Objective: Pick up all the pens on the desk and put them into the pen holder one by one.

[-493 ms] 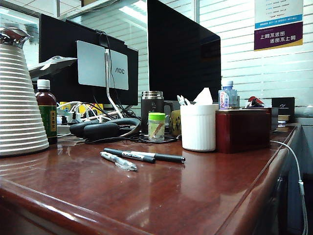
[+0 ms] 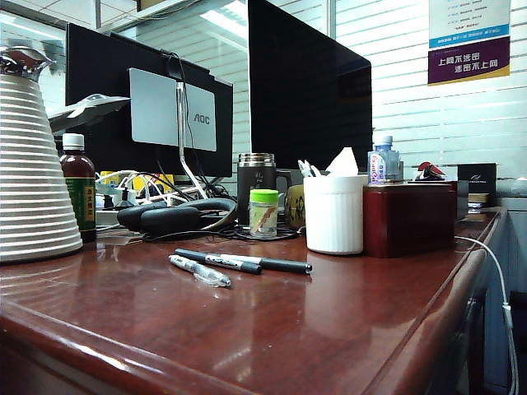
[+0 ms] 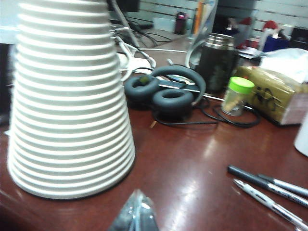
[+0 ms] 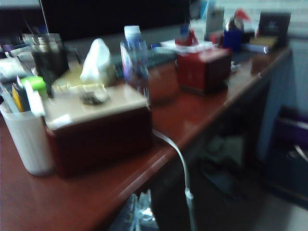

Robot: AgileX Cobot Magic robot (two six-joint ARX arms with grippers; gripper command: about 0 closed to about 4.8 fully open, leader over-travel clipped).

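Three pens lie side by side on the reddish-brown desk (image 2: 329, 329): a clear-and-silver pen (image 2: 200, 271) nearest the front, a black pen with a white label (image 2: 219, 261) behind it, and a black marker-like pen (image 2: 276, 265) furthest back. The white ribbed pen holder (image 2: 333, 214) stands to their right, with several things in it. In the left wrist view my left gripper (image 3: 137, 211) is shut and empty, well above the desk, with the pens (image 3: 269, 204) well off to one side. My right gripper (image 4: 139, 211) is shut and empty at the desk's edge, apart from the pen holder (image 4: 29, 139). Neither gripper shows in the exterior view.
A big white ribbed cone-shaped jug (image 3: 72, 96) stands close to the left gripper. A dark red box (image 2: 409, 218) touches the pen holder's right side. Headphones (image 2: 169, 217), a green-lidded jar (image 2: 263, 213), a steel mug (image 2: 256, 185) and monitors sit behind. A white cable (image 4: 178, 163) hangs off the desk edge.
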